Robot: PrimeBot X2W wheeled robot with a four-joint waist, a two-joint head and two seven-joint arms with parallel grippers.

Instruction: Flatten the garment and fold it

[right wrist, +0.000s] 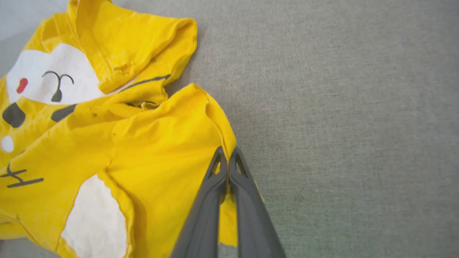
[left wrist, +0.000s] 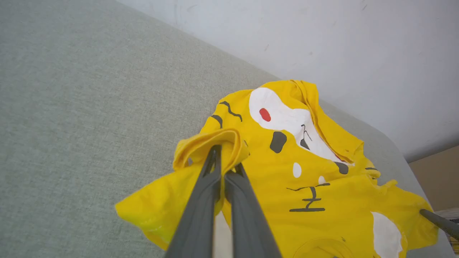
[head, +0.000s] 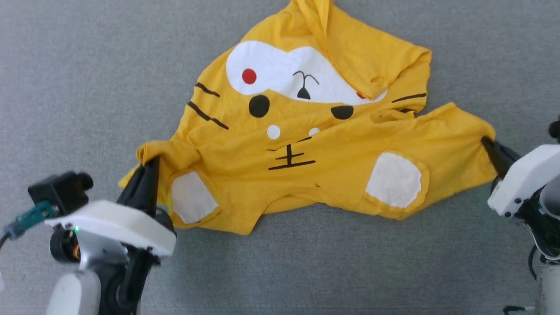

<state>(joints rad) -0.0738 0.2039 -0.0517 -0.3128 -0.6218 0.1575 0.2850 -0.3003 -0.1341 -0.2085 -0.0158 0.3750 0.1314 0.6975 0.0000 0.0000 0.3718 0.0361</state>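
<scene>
Grey woven cloth (head: 87,65) covers the whole surface before me, and a pale wall (left wrist: 322,36) rises behind its far edge in my left wrist view. My left gripper (head: 150,162) is pressed together on a bunched fold of the shirt (head: 332,144) at its left end. Along my own fingers (left wrist: 200,208) I see the yellow cloth rolled over their tips. My right gripper (head: 486,141) is likewise closed, pinching the edge at the shirt's right end, where the cloth runs straight into the tips.

The shirt lies between the two grips, print side up, spread sideways but rumpled, with creases across its middle. Its neckline (head: 284,197) faces me at the near edge. Two white patches flank it, one (head: 192,197) just beside my left gripper and one (head: 393,179) nearer the right. Farther from me sits the white face shape (head: 280,70), with a red dot (head: 249,76) on its left side and a small black nose. A yellow flap (head: 363,57) from the far right is folded over the right part of that shape. Black stripes (head: 205,111) mark the left cheek, and shorter ones show on the right beside the flap.
</scene>
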